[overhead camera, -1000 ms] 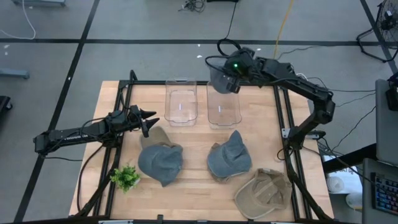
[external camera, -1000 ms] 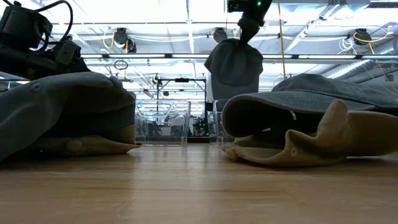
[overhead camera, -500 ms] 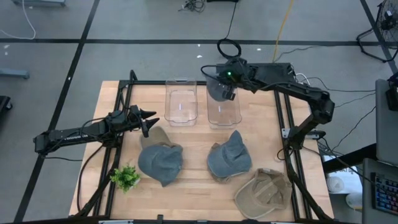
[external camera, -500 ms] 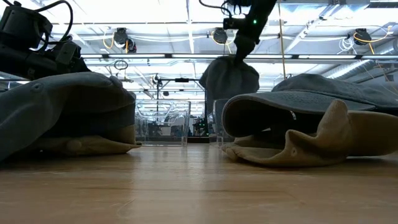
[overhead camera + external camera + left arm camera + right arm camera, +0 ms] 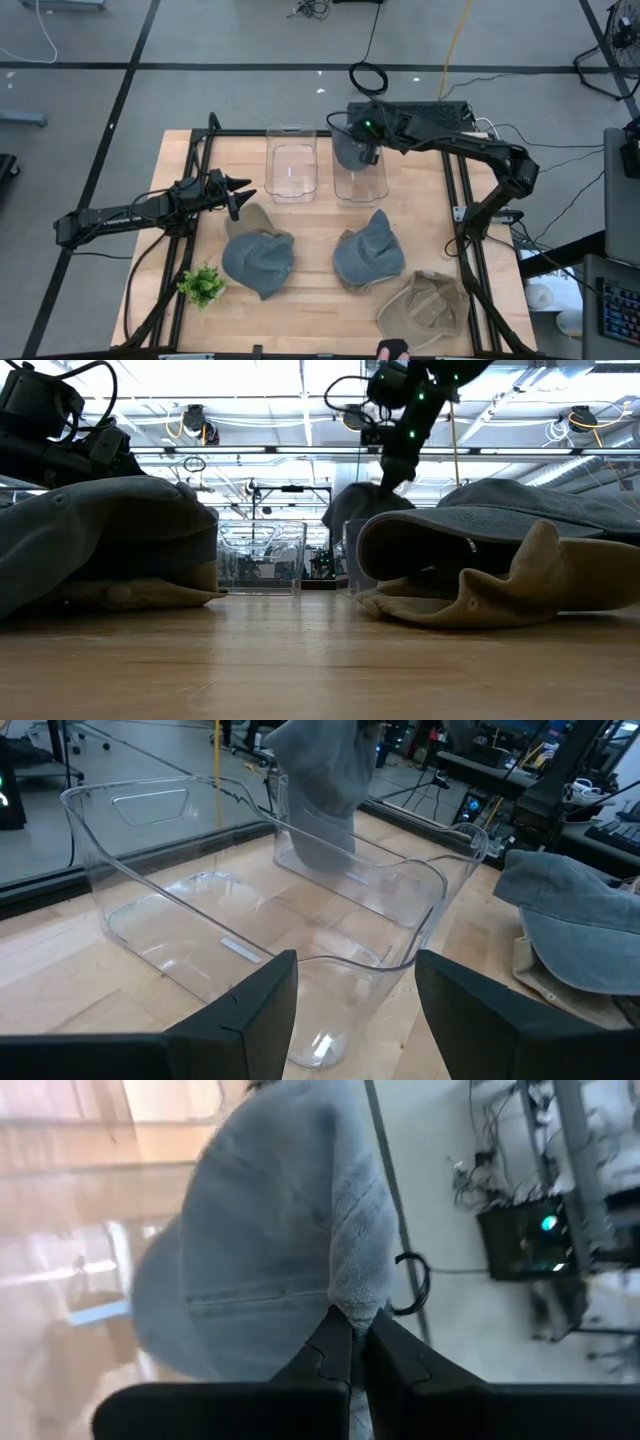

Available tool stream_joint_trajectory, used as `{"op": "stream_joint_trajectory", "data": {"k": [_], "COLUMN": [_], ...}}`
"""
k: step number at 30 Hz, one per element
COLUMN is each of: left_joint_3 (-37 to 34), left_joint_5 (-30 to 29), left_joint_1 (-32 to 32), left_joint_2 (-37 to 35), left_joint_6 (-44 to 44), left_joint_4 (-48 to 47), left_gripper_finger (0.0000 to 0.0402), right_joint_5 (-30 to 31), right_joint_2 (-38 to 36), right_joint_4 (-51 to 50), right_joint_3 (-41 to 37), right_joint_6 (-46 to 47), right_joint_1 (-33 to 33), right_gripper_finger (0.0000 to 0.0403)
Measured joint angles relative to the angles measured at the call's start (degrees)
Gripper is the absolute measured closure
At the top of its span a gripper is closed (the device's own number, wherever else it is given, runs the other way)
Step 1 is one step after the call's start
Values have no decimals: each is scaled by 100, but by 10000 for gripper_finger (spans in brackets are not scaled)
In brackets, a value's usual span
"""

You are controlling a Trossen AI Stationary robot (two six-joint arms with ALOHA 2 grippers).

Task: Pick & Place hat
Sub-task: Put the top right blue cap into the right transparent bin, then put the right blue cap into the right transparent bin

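Note:
A grey hat [image 5: 350,152] hangs from my right gripper [image 5: 366,142] over the right clear bin [image 5: 360,180], and its lower part reaches inside the bin walls [image 5: 325,840]. The low view shows the hat [image 5: 362,508] below the gripper [image 5: 394,472]. In the right wrist view the fingers [image 5: 352,1348] are shut on the hat. My left gripper [image 5: 243,194] is open, level above the table's left part, beside a second grey hat [image 5: 258,258]; it faces the left clear bin [image 5: 200,920]. My right gripper pinches a raised fold of the grey hat's cloth [image 5: 356,1302] between its two fingers, coming from above and pointing down. The hat hangs below the fingers, and its lower part is inside the right bin; whether it touches the bin's floor I cannot tell.
The left clear bin [image 5: 292,165] stands next to the right one at the table's far side. A third grey hat [image 5: 370,255] and a tan hat [image 5: 425,308] lie near the right front. A small green plant [image 5: 202,286] sits at the left front. A black frame rims the table.
My right gripper has moved down and slightly toward the table's near-left, staying shut on the hat. The hat has gone from hanging above the right bin to hanging with its lower part inside it.

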Motion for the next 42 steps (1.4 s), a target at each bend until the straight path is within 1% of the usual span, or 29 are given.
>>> {"op": "stream_joint_trajectory", "data": {"k": [3,7,12,17,20,26,30,35,38,42], "left_joint_3": [-2,0,-2,0,-2,-2,-2,0,0,-1], "left_joint_5": [0,0,0,0,0,0,0,0,0,0], "left_joint_1": [-2,0,0,-1,0,-1,0,0,0,0], "left_joint_2": [0,0,0,0,0,0,0,0,0,0], "left_joint_6": [0,0,0,0,0,0,0,0,0,0], "left_joint_4": [0,0,0,0,-2,0,0,0,2,6], "left_gripper_finger": [188,188,187,188,188,188,188,188,188,188], "right_joint_5": [-6,-4,29,44,39,39,53,361,716,1356], "right_joint_2": [0,4,-3,-338,-580,-981,-1241,-1573,-1764,-1994], "right_joint_4": [554,1051,1148,1258,1147,1181,1238,1366,1410,1477], "right_joint_3": [-371,-712,-783,-777,-790,-785,-785,-785,-785,-783], "right_joint_6": [-478,-953,-1199,-1083,-1087,-991,-662,-462,-454,-338], "right_joint_1": [-28,-28,16,121,188,271,324,442,558,748], "right_gripper_finger": [393,365,316,268,244,212,198,185,182,181]}}
